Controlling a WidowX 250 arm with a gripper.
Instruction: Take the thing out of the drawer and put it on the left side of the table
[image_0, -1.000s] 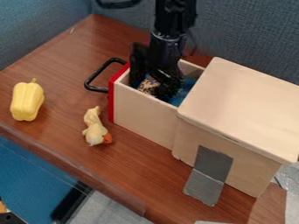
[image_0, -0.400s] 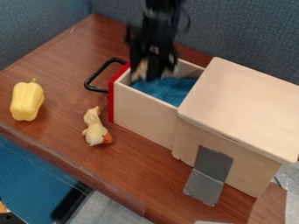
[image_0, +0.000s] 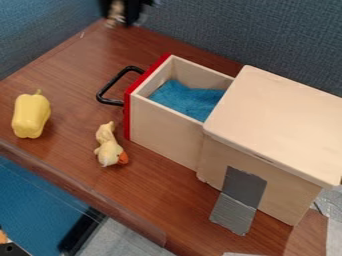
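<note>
At the top of the frame, left of centre, the hand hangs near the far corner of the desk, gripping a small mottled brown thing that is too blurred to name. Its height above the wood is hard to tell. The taking-out half of the task looks done, since the thing is outside the drawer; the step in hand is most likely the carry to the left side. The drawer stands open in the middle of the frame, its black handle pointing left from the red front and a blue cloth lying inside. At the right is the wooden box that the drawer slides into, with grey tape running down its near side. A yellow toy pepper lies at the left of the frame, and a plush duck lies between it and the drawer. The next move calls for bringing the thing over the left part of the desk, perhaps above the pepper in the frame, then lowering it near the wood before letting go (a drop from high up could send it rolling). A path too low might catch the pepper.
</note>
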